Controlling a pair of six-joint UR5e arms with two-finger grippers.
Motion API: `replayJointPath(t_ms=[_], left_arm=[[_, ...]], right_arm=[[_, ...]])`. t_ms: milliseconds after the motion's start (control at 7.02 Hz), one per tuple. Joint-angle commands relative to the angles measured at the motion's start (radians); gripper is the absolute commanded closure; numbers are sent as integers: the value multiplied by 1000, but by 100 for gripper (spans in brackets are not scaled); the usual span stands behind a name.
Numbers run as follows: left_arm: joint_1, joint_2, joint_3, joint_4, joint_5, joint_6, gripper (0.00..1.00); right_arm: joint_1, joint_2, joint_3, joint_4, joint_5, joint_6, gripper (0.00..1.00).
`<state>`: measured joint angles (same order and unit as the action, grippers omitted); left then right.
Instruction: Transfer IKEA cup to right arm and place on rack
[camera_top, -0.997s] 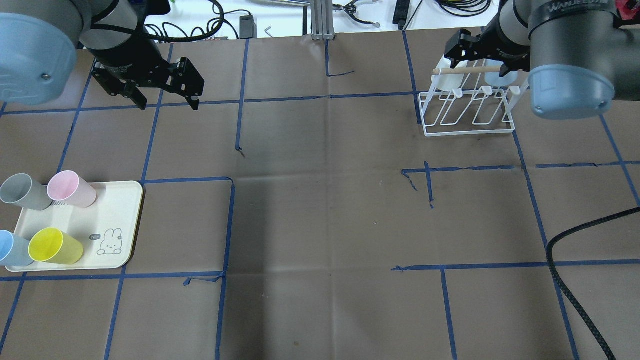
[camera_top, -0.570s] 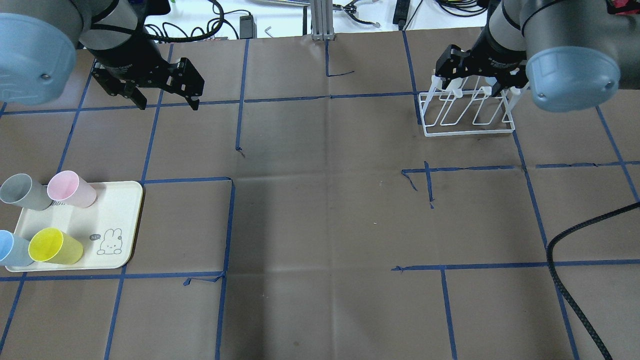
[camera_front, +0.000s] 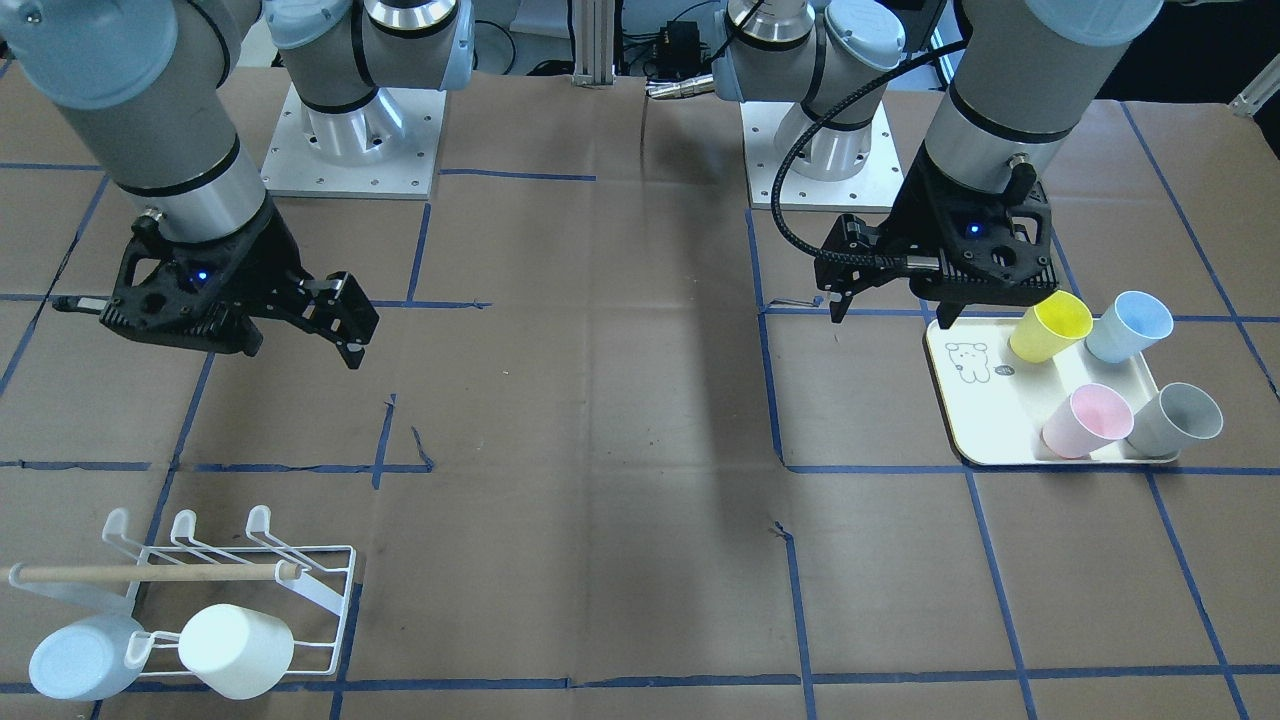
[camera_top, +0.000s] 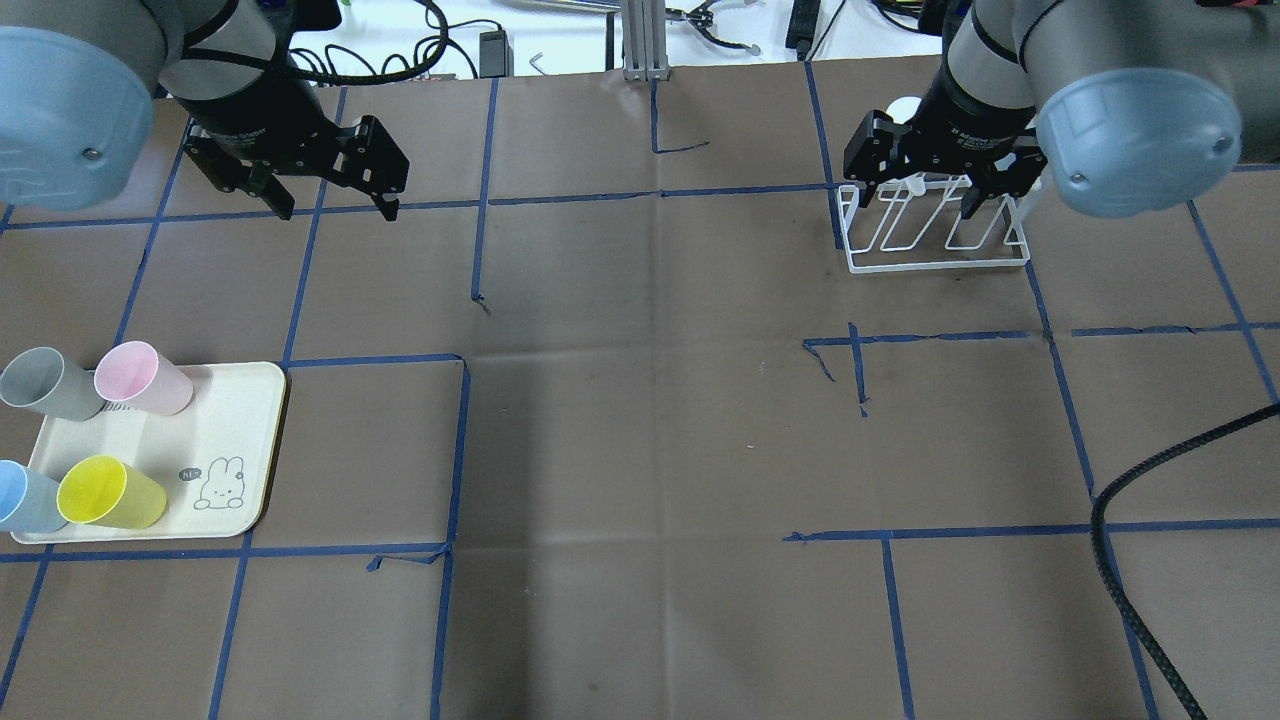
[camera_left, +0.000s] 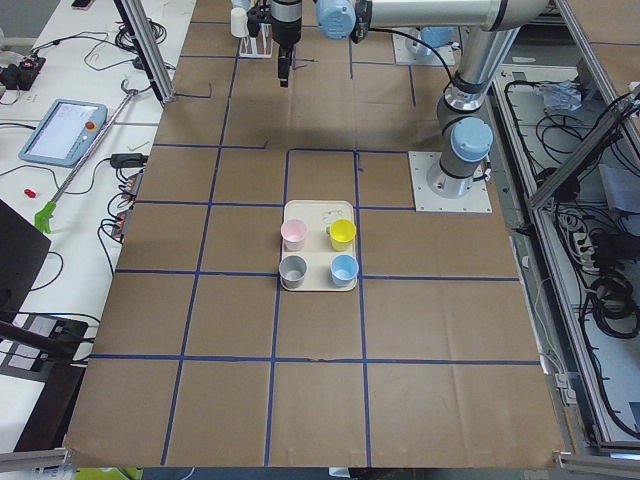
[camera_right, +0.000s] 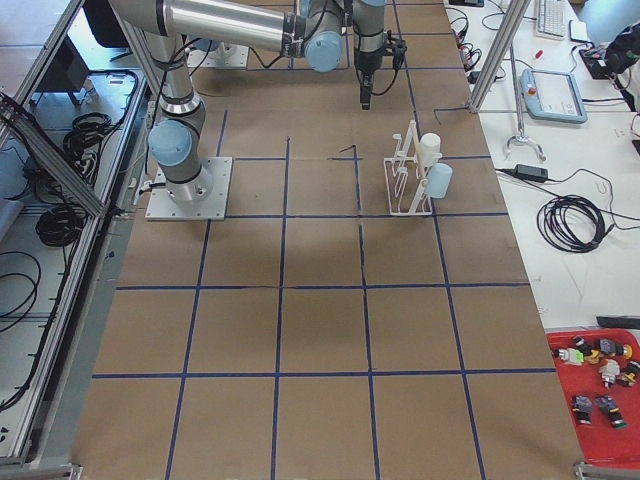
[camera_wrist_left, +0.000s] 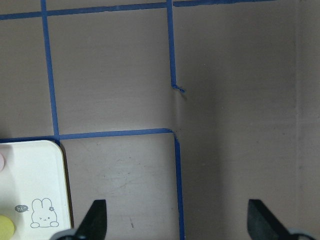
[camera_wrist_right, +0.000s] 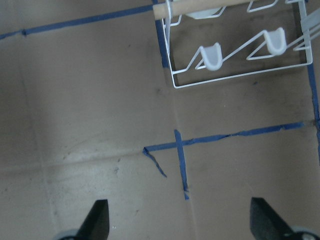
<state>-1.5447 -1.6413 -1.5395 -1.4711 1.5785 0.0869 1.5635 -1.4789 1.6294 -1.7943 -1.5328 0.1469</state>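
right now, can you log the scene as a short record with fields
left gripper: jaws open, empty, raised beside the tray
right gripper: jaws open, empty, raised clear of the rack
tray: yellow cup, blue cup, pink cup, grey cup, all upright
rack: white cup and pale blue cup hung on its prongs
dowel: lying across the rack
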Motion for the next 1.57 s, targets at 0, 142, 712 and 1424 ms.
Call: replayJointPath(t_ms=[0,142,712,1424], left_arm=[[0,0,1,0,0,0,1],[0,0,1,0,0,0,1],[0,0,-1,0,0,0,1],[0,0,-1,0,0,-1,1]], right_arm=[[15,-52,-8,66,2,-1,0],[15,-72,1,69,2,-3,0],[17,-127,-8,194,-6,-1,0],[18,-132,-2,205,-7,-1,0]])
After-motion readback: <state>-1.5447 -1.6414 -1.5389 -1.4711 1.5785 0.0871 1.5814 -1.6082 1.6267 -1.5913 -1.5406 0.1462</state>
